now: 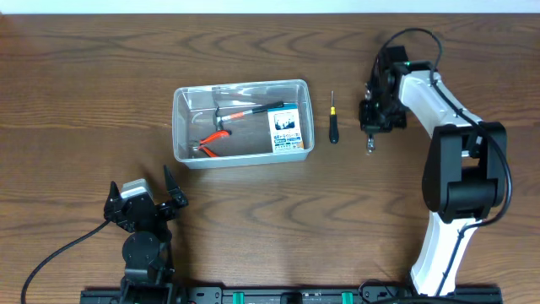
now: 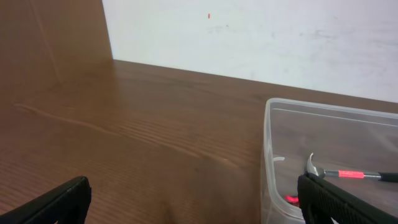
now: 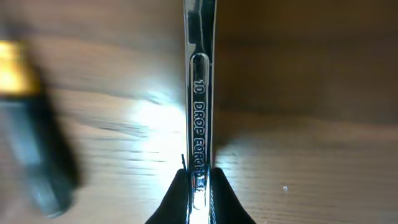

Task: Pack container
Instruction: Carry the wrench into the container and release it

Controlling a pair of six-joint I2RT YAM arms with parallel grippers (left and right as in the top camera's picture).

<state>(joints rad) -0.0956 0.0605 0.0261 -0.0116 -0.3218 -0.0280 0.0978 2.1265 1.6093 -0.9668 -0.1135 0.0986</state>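
Observation:
The clear plastic container (image 1: 241, 122) sits at the table's middle, holding a hammer (image 1: 245, 111), red-handled pliers (image 1: 211, 142) and a blue-and-white box (image 1: 286, 128). Its left wall shows in the left wrist view (image 2: 268, 155). A small screwdriver (image 1: 333, 121) lies on the table right of the container. My right gripper (image 1: 371, 127) is right of the screwdriver, shut on a shiny wrench (image 3: 200, 99) stamped "10 DROP FORGED"; the fingers (image 3: 199, 193) pinch its shaft. The wrench's end shows below the gripper (image 1: 370, 145). My left gripper (image 1: 145, 203) is open and empty, near the front left.
The blurred screwdriver handle (image 3: 31, 124) lies at the left of the right wrist view. A white wall (image 2: 261, 37) stands behind the table's far edge.

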